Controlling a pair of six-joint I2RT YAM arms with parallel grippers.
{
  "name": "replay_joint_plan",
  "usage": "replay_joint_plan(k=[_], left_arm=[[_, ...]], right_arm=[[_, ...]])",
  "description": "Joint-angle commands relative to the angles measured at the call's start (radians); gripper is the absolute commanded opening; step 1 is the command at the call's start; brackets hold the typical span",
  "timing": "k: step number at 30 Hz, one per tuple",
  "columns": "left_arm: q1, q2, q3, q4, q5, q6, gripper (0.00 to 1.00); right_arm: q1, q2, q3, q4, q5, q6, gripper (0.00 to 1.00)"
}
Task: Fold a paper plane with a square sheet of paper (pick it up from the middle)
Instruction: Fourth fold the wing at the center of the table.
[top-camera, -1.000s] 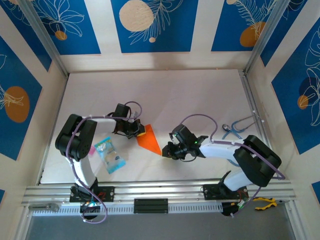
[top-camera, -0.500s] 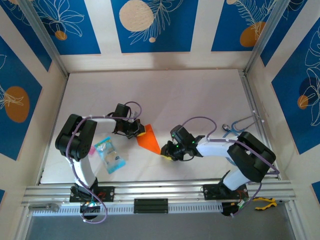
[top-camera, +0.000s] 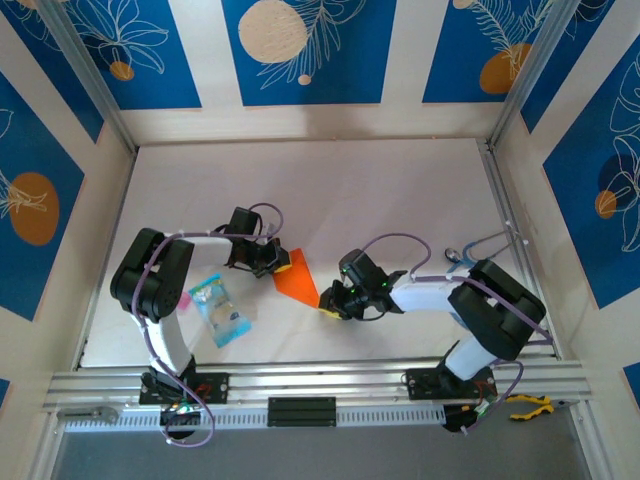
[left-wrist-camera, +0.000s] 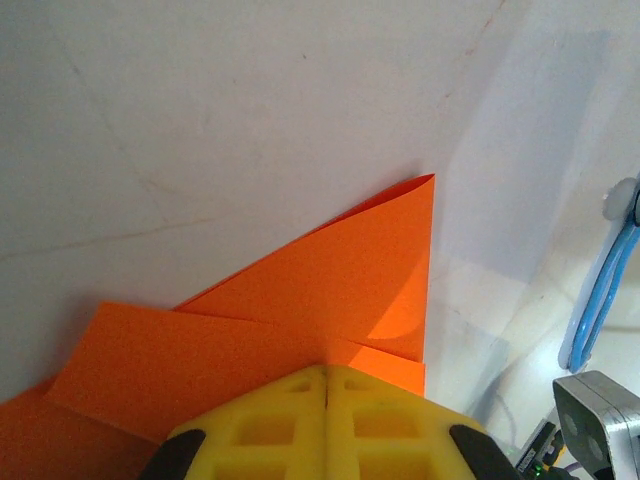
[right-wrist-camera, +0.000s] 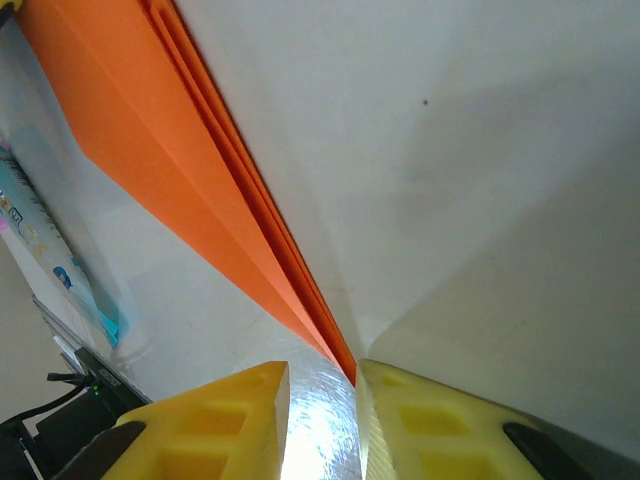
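Note:
The square sheet of paper is now folded into a slim, pointed orange paper plane (top-camera: 298, 280) that lies flat on the white table. Its wide end is under my left gripper (top-camera: 276, 262), and its sharp tip points toward my right gripper (top-camera: 328, 305). In the left wrist view my left gripper (left-wrist-camera: 327, 378) is shut, its yellow tips resting on the layered orange paper (left-wrist-camera: 340, 270). In the right wrist view my right gripper (right-wrist-camera: 322, 378) is open by a narrow gap. The paper's tip (right-wrist-camera: 345, 360) reaches into that gap beside one fingertip (right-wrist-camera: 400, 400).
A small blue and clear plastic packet (top-camera: 220, 310) lies left of the paper, near the left arm's base. A blue stethoscope (top-camera: 480, 252) rests by the right wall. Yellow-handled pliers (top-camera: 528, 404) sit outside the rail at the bottom right.
My right gripper has barely moved and is still at the paper's pointed tip. The left gripper and the paper have stayed put.

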Motion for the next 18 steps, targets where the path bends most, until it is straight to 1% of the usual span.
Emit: replay_joint_plan(k=[1,10,18], left_arm=[[0.016,-0.004,-0.017,-0.026,-0.036,-0.007,0.06],[0.015,-0.005,-0.018,-0.027,-0.042,-0.010,0.06],[0.019,-0.001,-0.018,-0.025,-0.039,-0.016,0.06]], right_arm=[[-0.004,0.010,-0.004,0.004,-0.018,0.016,0.24],[-0.009,-0.042,-0.023,-0.051,0.012,0.007,0.24],[-0.016,-0.006,-0.037,0.034,-0.035,0.020,0.25]])
